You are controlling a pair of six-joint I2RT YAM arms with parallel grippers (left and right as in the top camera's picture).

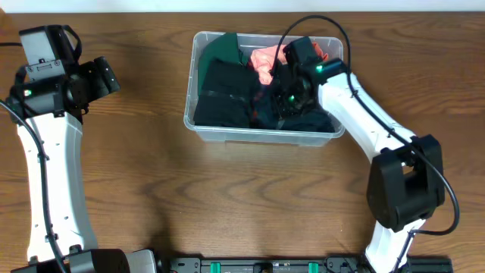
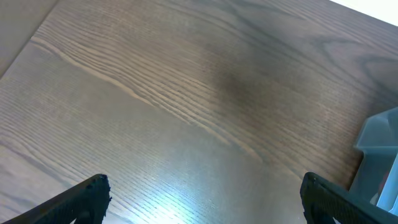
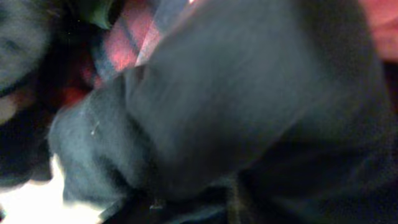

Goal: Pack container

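The clear plastic container (image 1: 198, 127) stands at the table's back middle, filled with dark, green and pink-red clothes (image 1: 227, 87). Its corner shows at the right edge of the left wrist view (image 2: 379, 143). My right gripper (image 1: 284, 95) is pushed down into the clothes in the container's right half; its fingers are buried. The right wrist view is filled with blurred dark grey cloth (image 3: 236, 106) pressed against the camera, with a bit of red cloth (image 3: 134, 34) above. My left gripper (image 2: 205, 199) is open and empty, held above bare table at the far left.
The wooden table (image 1: 227, 205) stretches in front of the container. The left arm (image 1: 53, 152) stands along the left edge. The right arm's base (image 1: 405, 189) sits at the front right.
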